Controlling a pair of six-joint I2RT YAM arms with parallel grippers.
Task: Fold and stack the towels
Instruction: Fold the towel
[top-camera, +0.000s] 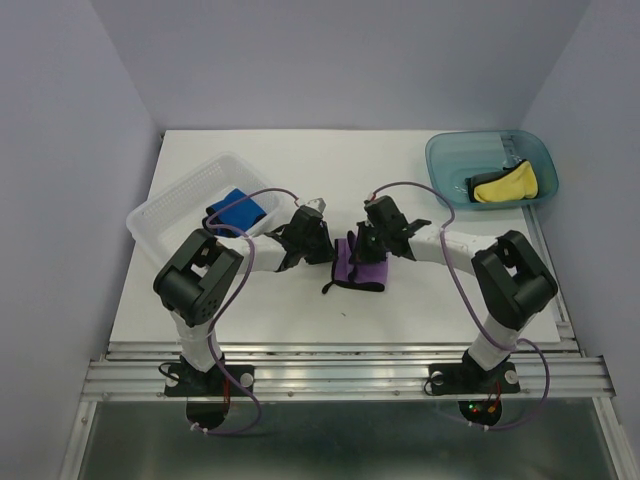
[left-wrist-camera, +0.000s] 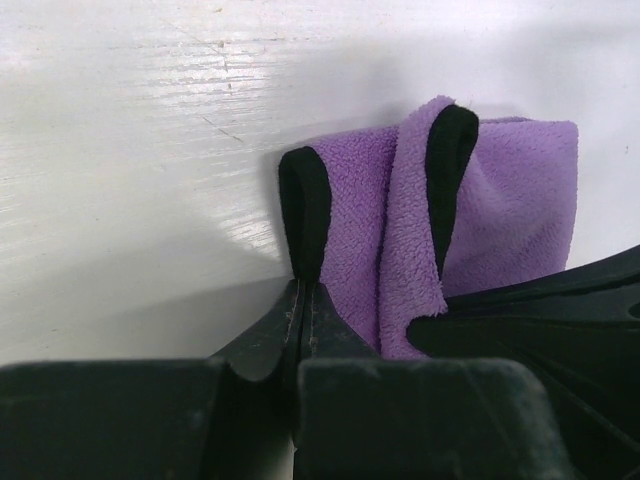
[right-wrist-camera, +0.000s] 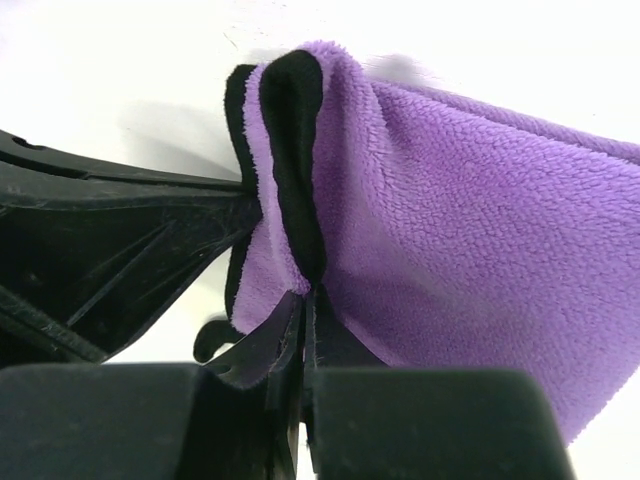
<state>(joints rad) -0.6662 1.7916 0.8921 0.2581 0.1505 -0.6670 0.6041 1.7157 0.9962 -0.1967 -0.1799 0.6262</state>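
A purple towel (top-camera: 362, 268) with black edging is bunched at the middle of the table between my two grippers. My left gripper (top-camera: 328, 250) is shut on its black-edged left edge, seen in the left wrist view (left-wrist-camera: 305, 285) where the purple towel (left-wrist-camera: 500, 220) hangs folded. My right gripper (top-camera: 365, 245) is shut on the black-edged side of the towel's raised top layer, seen in the right wrist view (right-wrist-camera: 310, 290) with the towel (right-wrist-camera: 470, 260) draped to the right. A blue towel (top-camera: 238, 210) lies in the clear tray. A yellow towel (top-camera: 507, 184) lies in the teal tub.
The clear plastic tray (top-camera: 165, 205) stands at the back left beside my left arm. The teal translucent tub (top-camera: 450, 160) stands at the back right. The table's front edge runs just ahead of the arm bases.
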